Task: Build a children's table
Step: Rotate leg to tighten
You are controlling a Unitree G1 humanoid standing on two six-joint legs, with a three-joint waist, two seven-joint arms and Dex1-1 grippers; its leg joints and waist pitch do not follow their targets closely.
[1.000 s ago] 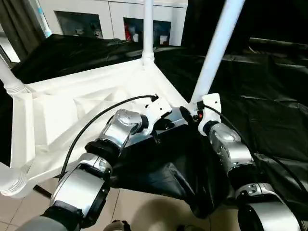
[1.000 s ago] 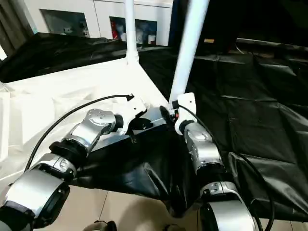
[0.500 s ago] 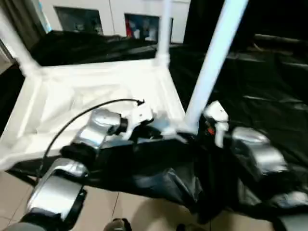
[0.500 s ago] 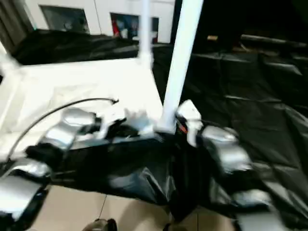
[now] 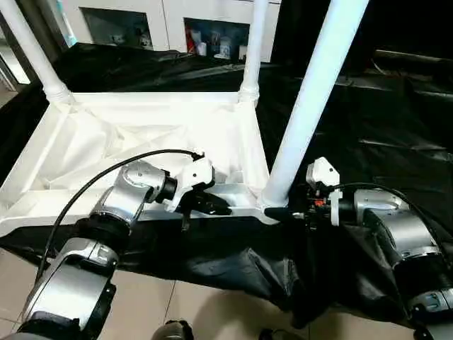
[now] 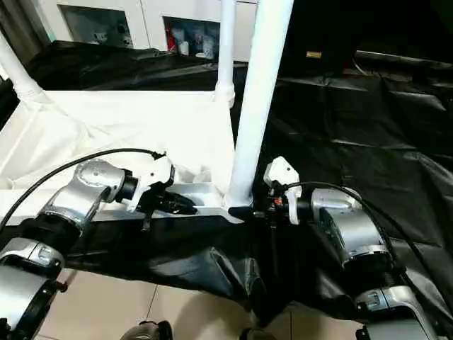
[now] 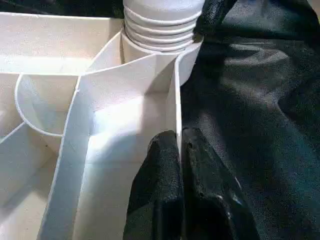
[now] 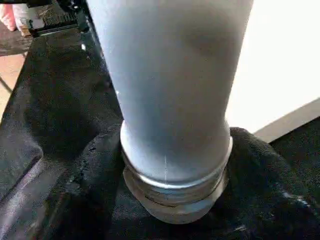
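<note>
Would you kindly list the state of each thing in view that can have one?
table top: upside down on the black cloth, ribbed underside up.
near leg: upright, threads still showing at the socket.
far right leg: upright in its corner socket.
far left leg: upright in its corner socket.
left pincer: shut on the top's thin rim wall.
right pincer: at the near leg's base.
black cloth: spread, wrinkled.

White children's table (image 5: 152, 134); black sheet (image 5: 396, 120); black-fingered left pincer (image 7: 180, 150).
</note>
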